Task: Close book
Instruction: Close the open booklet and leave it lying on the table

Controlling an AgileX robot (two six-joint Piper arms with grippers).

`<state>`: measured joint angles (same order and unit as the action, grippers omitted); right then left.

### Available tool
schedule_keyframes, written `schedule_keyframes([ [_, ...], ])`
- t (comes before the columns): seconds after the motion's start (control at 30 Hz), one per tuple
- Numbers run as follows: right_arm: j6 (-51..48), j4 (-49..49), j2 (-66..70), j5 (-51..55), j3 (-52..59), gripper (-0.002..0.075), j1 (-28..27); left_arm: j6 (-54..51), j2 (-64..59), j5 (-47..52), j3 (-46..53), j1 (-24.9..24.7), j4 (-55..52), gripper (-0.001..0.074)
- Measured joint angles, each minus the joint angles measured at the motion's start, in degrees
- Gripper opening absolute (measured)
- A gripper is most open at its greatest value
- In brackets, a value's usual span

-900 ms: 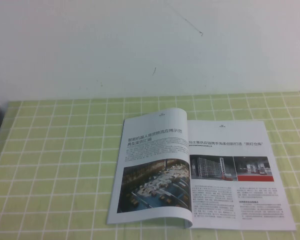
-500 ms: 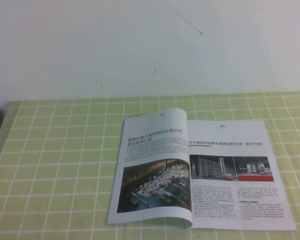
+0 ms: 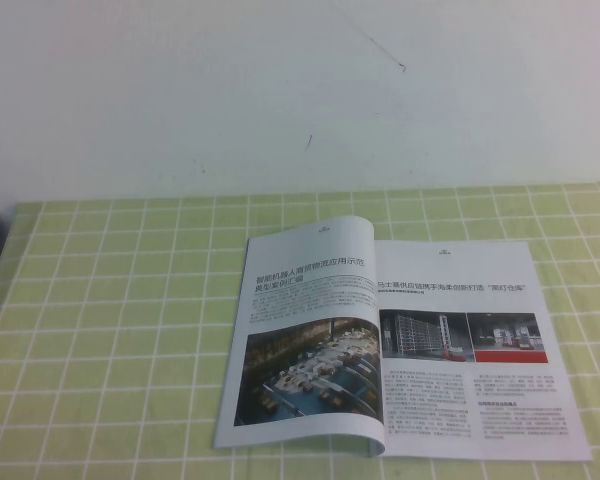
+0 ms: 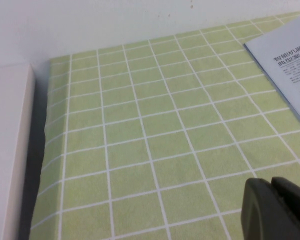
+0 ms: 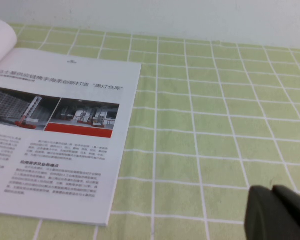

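Right wrist view: the right hand (image 5: 276, 207) hangs low over bare cloth, clenched on nothing. The open book (image 5: 55, 130) is near it, the free edge of its right page facing the hand. The left hand (image 4: 272, 202), likewise clenched and empty, sits well apart from the book's left page. The book lies toward the near right corner of the tabletop (image 3: 110, 330), spine running from far edge to near edge, left page arched up. The right hand looks nearer; folding one page across the spine should close it.
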<state>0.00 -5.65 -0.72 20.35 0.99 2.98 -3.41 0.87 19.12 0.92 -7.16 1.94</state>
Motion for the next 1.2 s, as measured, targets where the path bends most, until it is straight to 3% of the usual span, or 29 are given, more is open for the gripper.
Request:
schedule_keyframes([
  [0.37, 0.0, 0.0, 0.0, 0.0, 0.0, -0.0003, 0.0, -0.13, 0.0, -0.24, 0.0, 0.0, -0.88, -0.0004],
  [0.6, 0.0, 0.1, 0.0, -1.45, 0.28, -0.0003, 0.0, -0.13, 0.0, -5.74, 0.33, 0.0, -1.16, -0.0004],
  [0.73, 0.0, 0.1, 0.0, -8.79, 0.63, -0.0003, 0.0, -0.13, 0.0, -14.75, 0.33, 0.0, -0.83, -0.0003],
  [1.2, 0.65, 0.21, 0.0, -49.36, 0.63, -0.0003, 0.0, 3.41, 0.0, -49.35, 0.33, 0.0, -0.71, -0.0004],
])
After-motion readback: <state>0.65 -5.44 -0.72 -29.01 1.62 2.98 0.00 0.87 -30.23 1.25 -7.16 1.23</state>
